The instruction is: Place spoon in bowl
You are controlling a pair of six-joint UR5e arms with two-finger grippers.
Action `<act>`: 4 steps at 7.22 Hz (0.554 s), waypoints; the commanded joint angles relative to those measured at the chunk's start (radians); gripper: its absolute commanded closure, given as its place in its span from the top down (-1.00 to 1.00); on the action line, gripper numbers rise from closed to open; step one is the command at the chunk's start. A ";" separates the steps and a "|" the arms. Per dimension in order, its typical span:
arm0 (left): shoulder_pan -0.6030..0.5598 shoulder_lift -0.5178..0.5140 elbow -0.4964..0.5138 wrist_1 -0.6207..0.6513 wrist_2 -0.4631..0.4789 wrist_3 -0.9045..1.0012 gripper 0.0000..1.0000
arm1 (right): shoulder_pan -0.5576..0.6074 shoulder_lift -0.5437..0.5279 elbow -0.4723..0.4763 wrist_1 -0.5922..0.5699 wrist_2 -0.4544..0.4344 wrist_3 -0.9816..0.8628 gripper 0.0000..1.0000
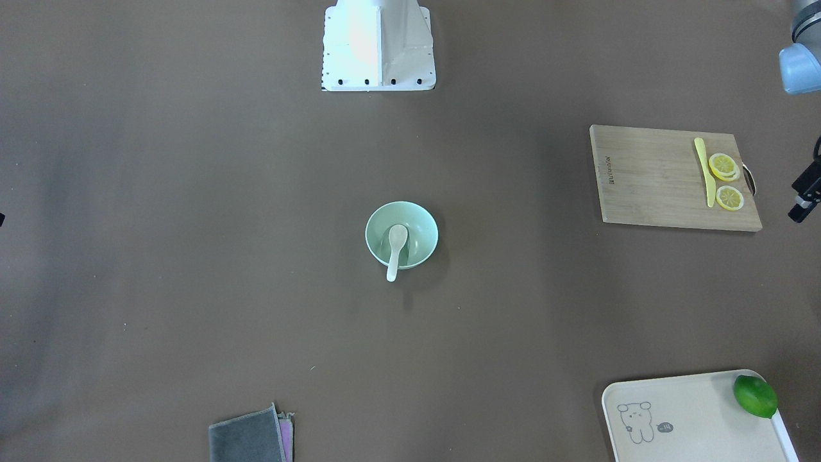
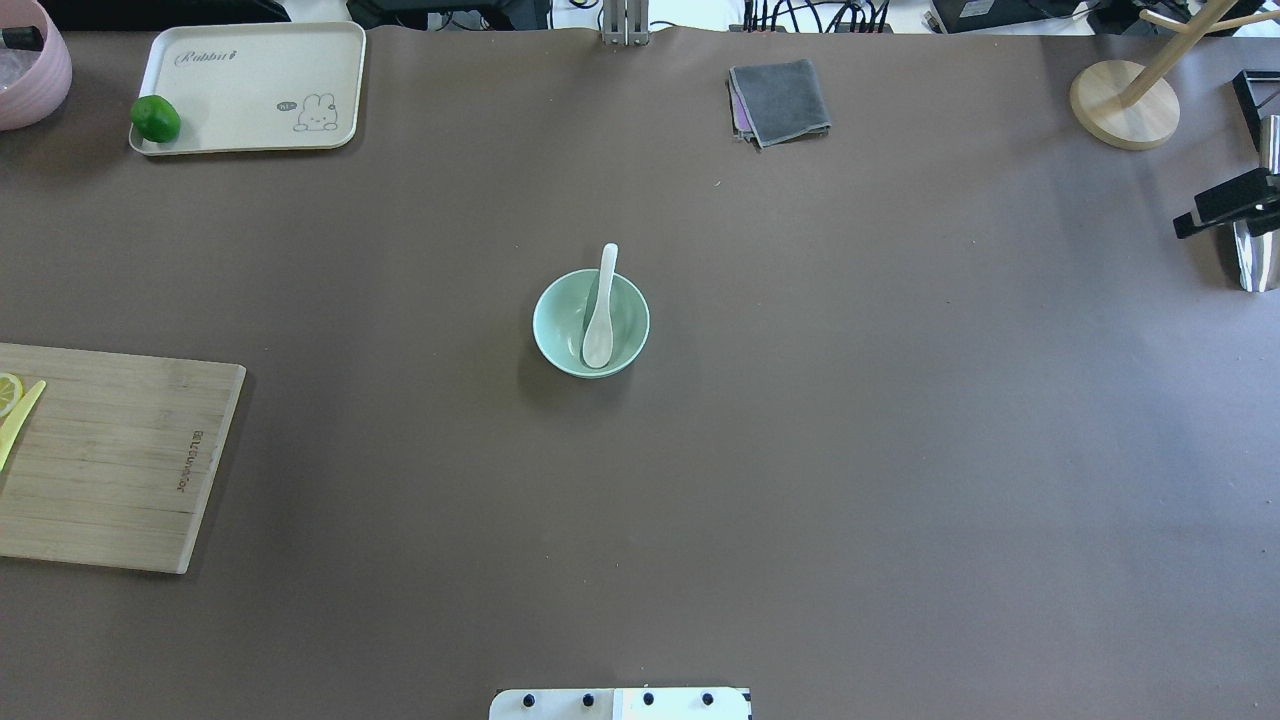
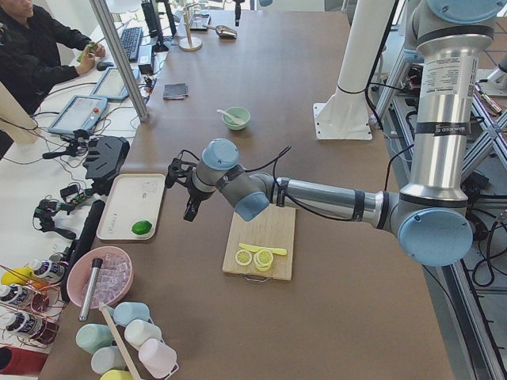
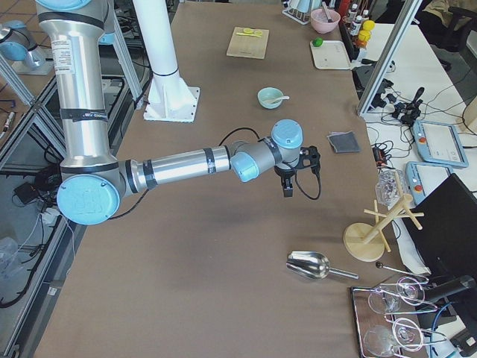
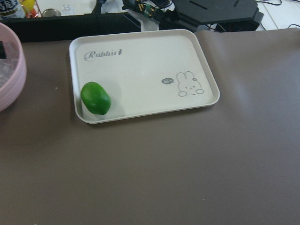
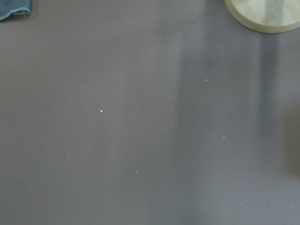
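White spoon (image 2: 600, 320) lies in the green bowl (image 2: 553, 335) mid counter (image 2: 900, 450), handle over its twelve-o'clock rim, so placing looks done and only parking remains; left pincer (image 3: 191, 212) and right pincer (image 4: 288, 191) hang aside, and they are both spread open.

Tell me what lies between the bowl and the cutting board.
Nothing: the overhead view shows only bare table between the bowl and the board.

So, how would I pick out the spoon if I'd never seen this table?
Look to the middle of the brown table, where a pale mint-green bowl stands alone. The spoon rests in it, scoop inside, handle poking over the rim away from the robot's base. It is white, short and deep-scooped, unlike the slim yellow knife on the wooden board.
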 commanded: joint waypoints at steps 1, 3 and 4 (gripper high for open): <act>-0.098 -0.009 0.018 0.232 -0.073 0.258 0.95 | 0.099 0.003 0.009 -0.244 -0.092 -0.215 1.00; -0.175 -0.005 0.024 0.362 -0.066 0.446 0.95 | 0.170 -0.008 0.005 -0.328 -0.153 -0.299 1.00; -0.198 0.006 0.027 0.368 -0.073 0.448 0.95 | 0.166 -0.011 -0.053 -0.320 -0.237 -0.300 1.00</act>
